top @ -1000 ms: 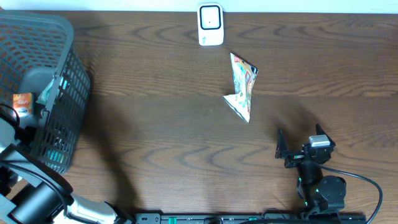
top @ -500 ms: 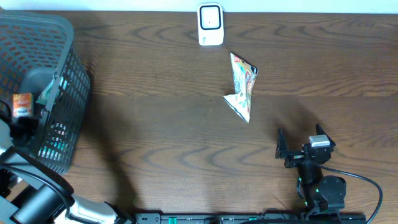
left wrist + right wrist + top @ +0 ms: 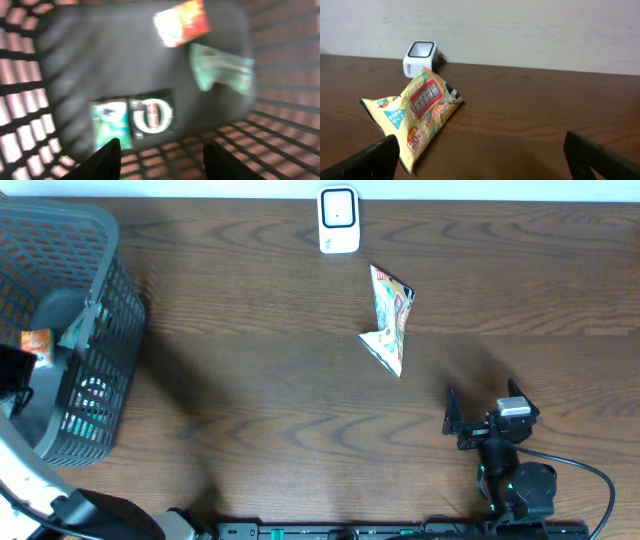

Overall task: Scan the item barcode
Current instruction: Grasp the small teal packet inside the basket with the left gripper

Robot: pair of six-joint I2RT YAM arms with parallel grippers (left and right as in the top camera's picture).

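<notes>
Nearest the robot's side of the brown wood-grain table (image 3: 250,410), the right gripper (image 3: 483,412) is held well above the boards. Its two black fingers (image 3: 375,157) are spread wide with nothing between them. Bare wood lies open on all sides of it and ahead of it.

At the near left, the left gripper (image 3: 162,162) hangs above the dark grey plastic mesh basket (image 3: 110,300). Its fingers (image 3: 107,160) are apart and hold nothing. The basket walls are below it, so they do not close it in.

Below it on the basket floor lie four items:
- a teal-and-white packet (image 3: 110,122)
- a dark packet with a white ring print (image 3: 152,115), just beside the teal one
- a pale green packet (image 3: 220,67), farther in
- a red-and-white packet (image 3: 181,22), farther in

Farther out, towards the middle of the table, a crumpled yellow printed snack packet (image 3: 388,320) lies on the wood with its printed face up. It is well apart from the basket and from both grippers.

Beyond it, near the far edge, stands the small white barcode scanner with a dark window (image 3: 338,220). It is near the packet but not touching it.

The left wrist view is blurred, so the print on the basket items cannot be read. The overhead frame cuts off the basket's left side and most of the left arm. No barcode can be made out on any item.
</notes>
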